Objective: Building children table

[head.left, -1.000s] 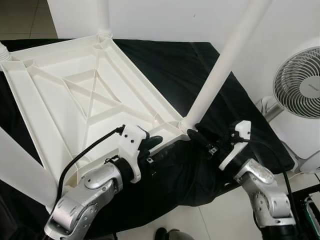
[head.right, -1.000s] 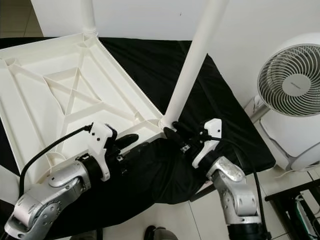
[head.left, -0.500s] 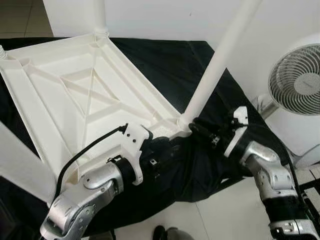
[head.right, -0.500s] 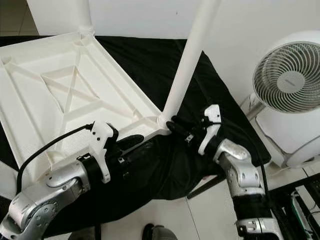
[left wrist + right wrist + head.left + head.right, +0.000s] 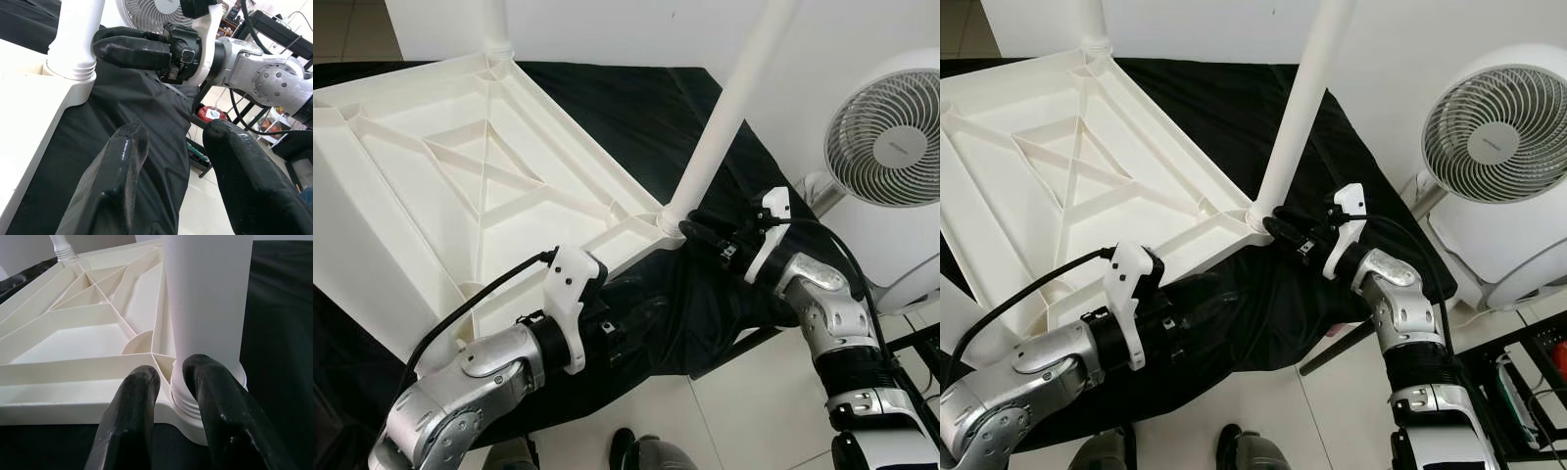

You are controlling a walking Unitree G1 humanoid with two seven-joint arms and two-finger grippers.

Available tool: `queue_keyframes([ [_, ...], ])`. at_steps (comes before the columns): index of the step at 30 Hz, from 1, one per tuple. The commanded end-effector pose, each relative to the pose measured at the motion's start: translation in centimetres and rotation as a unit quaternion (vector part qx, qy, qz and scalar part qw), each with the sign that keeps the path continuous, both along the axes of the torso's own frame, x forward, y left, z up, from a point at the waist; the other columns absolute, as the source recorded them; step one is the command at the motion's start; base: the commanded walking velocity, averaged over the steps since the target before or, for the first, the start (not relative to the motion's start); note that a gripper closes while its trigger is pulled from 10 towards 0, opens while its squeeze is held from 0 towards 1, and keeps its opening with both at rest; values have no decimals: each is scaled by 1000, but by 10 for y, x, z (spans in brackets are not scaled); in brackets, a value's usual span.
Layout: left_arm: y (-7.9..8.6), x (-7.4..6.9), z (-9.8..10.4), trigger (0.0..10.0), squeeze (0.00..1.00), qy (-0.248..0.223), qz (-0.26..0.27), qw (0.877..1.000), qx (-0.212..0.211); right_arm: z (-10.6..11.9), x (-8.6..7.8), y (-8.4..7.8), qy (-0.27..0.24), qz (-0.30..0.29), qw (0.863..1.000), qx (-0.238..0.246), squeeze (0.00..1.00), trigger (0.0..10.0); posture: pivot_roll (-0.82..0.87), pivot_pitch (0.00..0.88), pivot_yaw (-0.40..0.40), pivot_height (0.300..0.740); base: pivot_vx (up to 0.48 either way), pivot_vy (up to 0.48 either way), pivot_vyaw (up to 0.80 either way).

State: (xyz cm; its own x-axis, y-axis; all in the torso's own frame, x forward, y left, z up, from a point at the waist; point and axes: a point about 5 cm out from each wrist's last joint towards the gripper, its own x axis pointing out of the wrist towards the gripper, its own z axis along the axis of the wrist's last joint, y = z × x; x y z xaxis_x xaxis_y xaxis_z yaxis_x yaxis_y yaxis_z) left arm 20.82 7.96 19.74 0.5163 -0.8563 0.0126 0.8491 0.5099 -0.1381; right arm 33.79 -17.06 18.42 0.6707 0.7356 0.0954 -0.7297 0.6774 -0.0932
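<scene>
White plastic table is lying upturned as the right gripper, fingers slightly apart, is beside a leg; the left gripper, open, is waiting.

Even, bright indoor light with soft shadows. The white tabletop glares near overexposure, its ribs faintly shaded, while the black cloth beside it swallows detail. Head views are sharp; close fingers in the left wrist view blur.

Silver jointed arms, white wrist brackets, black cables, each gripper black-fingered
</scene>
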Motion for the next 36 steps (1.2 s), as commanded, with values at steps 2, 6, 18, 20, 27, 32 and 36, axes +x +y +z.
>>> queue_keyframes([
  [2,0,-8,3,10000,0,5,-24,1000,-8,-4,5,-10,7,-39,999,-2,0,10000,172,227,-139,740,0,0,0],
  [6,3,-8,2,10000,0,10,-17,1000,-7,-7,6,-12,8,-46,999,1,0,10000,172,227,-139,740,0,0,0],
  [18,12,-13,2,10000,0,23,-14,1000,2,-10,9,-22,-3,-95,995,18,0,10000,181,233,-133,740,0,0,0],
  [20,13,-15,2,10000,0,26,-14,1000,2,-12,5,-17,-3,-86,996,27,0,10000,182,239,-131,740,0,0,0],
  [27,13,-16,2,10000,0,29,-17,999,2,-16,-2,-1,9,-40,998,39,0,10000,182,239,-131,740,0,0,0],
  [32,13,-16,3,10000,0,30,-22,999,3,-18,-8,11,17,1,999,28,0,10000,182,239,-131,740,0,0,0],
  [36,15,-16,3,10000,0,35,-6,999,-1,-19,-23,17,37,68,997,9,0,10000,176,237,-128,740,0,0,0],
])
